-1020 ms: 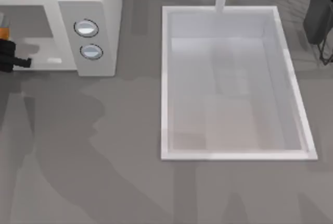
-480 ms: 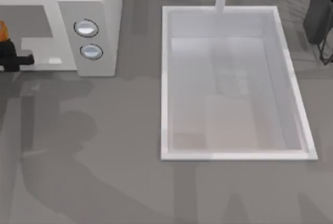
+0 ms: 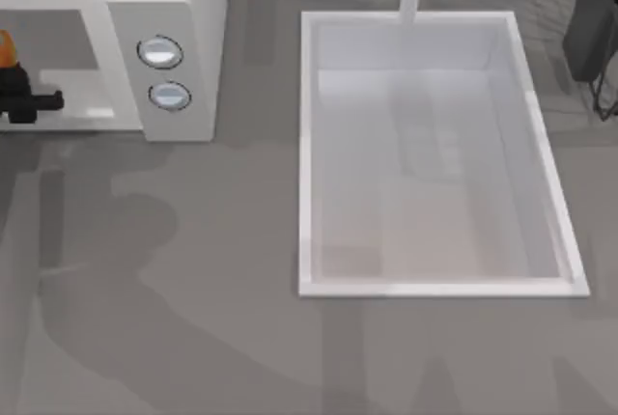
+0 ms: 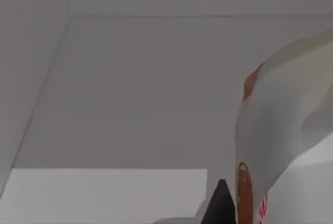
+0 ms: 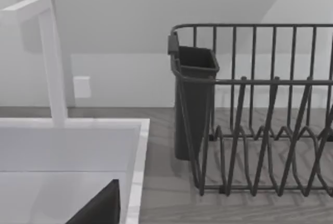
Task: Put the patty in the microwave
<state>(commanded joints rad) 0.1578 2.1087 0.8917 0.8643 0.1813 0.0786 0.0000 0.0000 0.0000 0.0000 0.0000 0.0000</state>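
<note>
Risk of the patty (image 3: 5, 48) dropping short or knocking the microwave (image 3: 179, 10) opening.
Left claw (image 3: 8, 69) pinches the glossy orange-brown lump at the microwave's open cavity, top view's left edge; a loosened pinch here spills it. Right arm parked far right.

Grey counter (image 3: 222, 270) bearing microwave (image 3: 183, 10), sunken sink (image 3: 307, 145), dark dish rack (image 5: 260, 130).
</note>
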